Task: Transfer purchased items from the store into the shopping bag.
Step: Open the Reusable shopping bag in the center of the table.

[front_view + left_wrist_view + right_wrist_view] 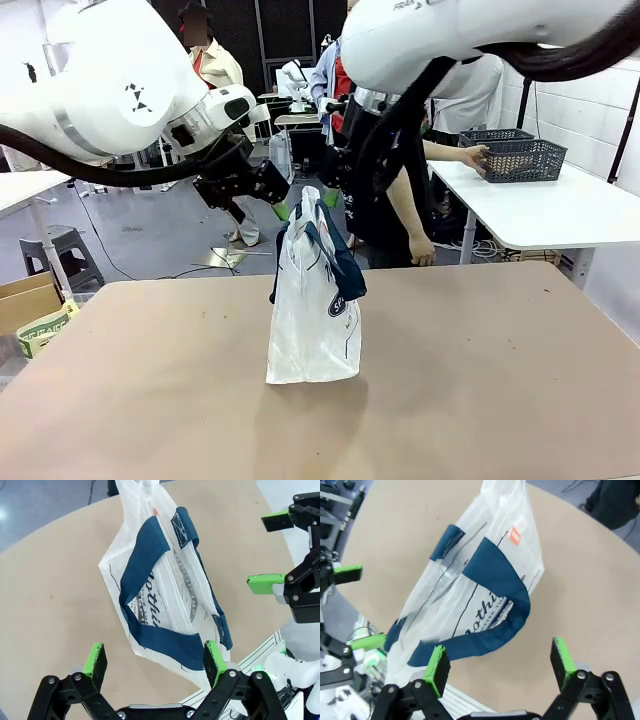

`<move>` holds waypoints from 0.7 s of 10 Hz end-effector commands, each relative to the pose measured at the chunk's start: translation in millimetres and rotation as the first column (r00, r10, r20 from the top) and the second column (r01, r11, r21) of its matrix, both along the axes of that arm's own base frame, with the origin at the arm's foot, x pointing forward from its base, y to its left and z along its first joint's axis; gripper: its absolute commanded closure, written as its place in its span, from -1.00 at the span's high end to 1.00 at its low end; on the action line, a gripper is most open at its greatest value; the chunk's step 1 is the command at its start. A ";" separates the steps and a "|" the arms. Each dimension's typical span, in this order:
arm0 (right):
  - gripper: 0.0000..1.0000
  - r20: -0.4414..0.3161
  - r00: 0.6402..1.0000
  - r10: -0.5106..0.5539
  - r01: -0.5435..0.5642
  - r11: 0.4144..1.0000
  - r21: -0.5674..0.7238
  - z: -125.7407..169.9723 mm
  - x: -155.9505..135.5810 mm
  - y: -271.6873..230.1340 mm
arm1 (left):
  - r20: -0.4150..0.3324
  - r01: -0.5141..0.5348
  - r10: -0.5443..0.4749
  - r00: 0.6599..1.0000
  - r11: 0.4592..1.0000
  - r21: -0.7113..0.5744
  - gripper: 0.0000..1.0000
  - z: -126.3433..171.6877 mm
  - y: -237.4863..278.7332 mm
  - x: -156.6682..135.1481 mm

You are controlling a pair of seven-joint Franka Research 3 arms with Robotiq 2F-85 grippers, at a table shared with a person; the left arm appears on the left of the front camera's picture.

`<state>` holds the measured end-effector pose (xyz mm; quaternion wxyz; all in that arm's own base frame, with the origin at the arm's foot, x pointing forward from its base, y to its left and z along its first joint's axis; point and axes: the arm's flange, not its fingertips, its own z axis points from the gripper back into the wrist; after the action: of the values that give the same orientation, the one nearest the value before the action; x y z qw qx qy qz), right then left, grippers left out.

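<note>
The shopping bag, translucent white with navy handles and a round logo, stands upright in the middle of the tan table. My left gripper hangs open just above and left of the bag's top, holding nothing. My right gripper hovers open at the bag's upper right. In the left wrist view the bag lies beyond my open left gripper, with the right gripper at the far side. In the right wrist view my right gripper is open over the bag. The store sits on a white table behind. The purchased items are out of view.
A person stands behind the table with one hand on the store basket. The white side table is at the back right. A cardboard box and a stool sit off the table's left.
</note>
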<state>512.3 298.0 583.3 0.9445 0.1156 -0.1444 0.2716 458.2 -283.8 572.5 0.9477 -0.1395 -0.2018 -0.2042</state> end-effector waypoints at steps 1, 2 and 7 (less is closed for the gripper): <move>1.00 0.003 1.000 -0.002 0.002 1.000 -0.002 0.7 -3.7 -2.5 | 0.026 0.009 -0.009 1.000 1.000 0.010 1.00 1.6 6.8 -13.5; 1.00 0.000 0.997 -0.080 0.080 0.994 0.078 -7.0 -3.1 -1.8 | 0.000 0.000 0.000 1.000 1.000 0.000 1.00 0.0 0.0 0.0; 1.00 -0.007 0.978 -0.210 0.210 0.975 0.077 -9.4 25.1 31.6 | 0.035 -0.034 0.035 0.999 0.999 -0.024 1.00 -1.5 -15.4 14.8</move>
<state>525.8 317.6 577.3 0.9566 0.1461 -0.1684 0.1877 467.6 -296.1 574.0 0.9412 -0.1479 -0.2251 -0.2040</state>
